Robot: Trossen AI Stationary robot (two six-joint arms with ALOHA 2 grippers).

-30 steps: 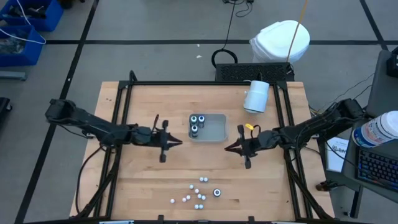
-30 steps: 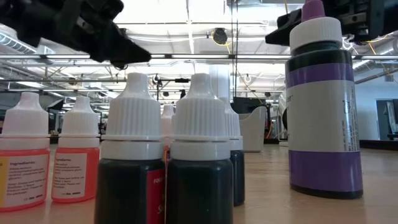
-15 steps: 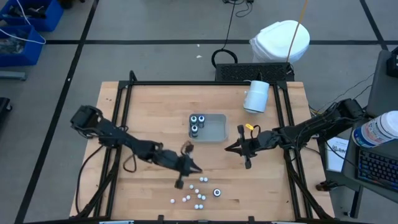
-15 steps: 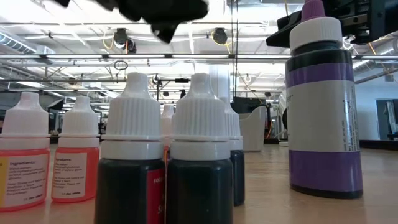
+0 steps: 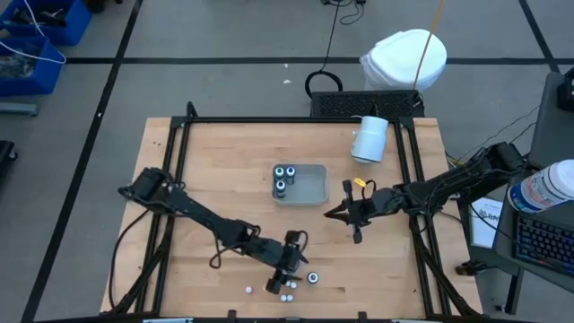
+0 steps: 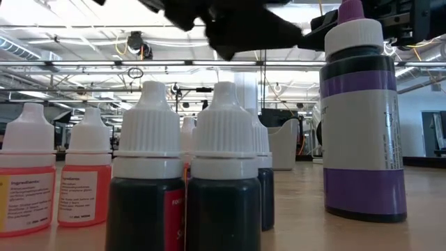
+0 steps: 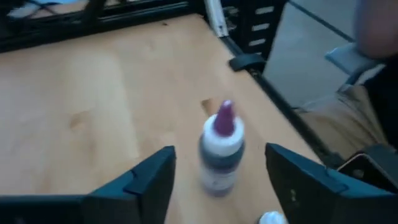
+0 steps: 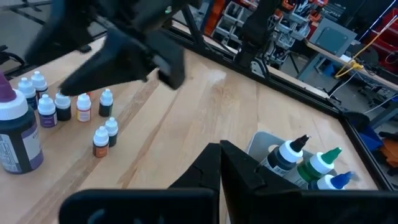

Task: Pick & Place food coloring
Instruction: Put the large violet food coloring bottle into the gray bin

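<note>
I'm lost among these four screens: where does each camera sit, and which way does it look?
High: above the table, looking straight down; both arms show, left claw near the small bottles, right claw beside the grey tray.
Low: at tabletop height, looking level into the room; dark arm parts overhead.
Left wrist: on the left arm, looking past its open fingers at the purple bottle.
Right wrist: on the right arm, looking past its shut fingers across the table.
Shared: all four show the purple bottle.

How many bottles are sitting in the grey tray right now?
3, all in the tray's left end: two bottles side by side, and a third just below the left one in the high view. The right wrist view also shows three; none seems hidden.
</note>
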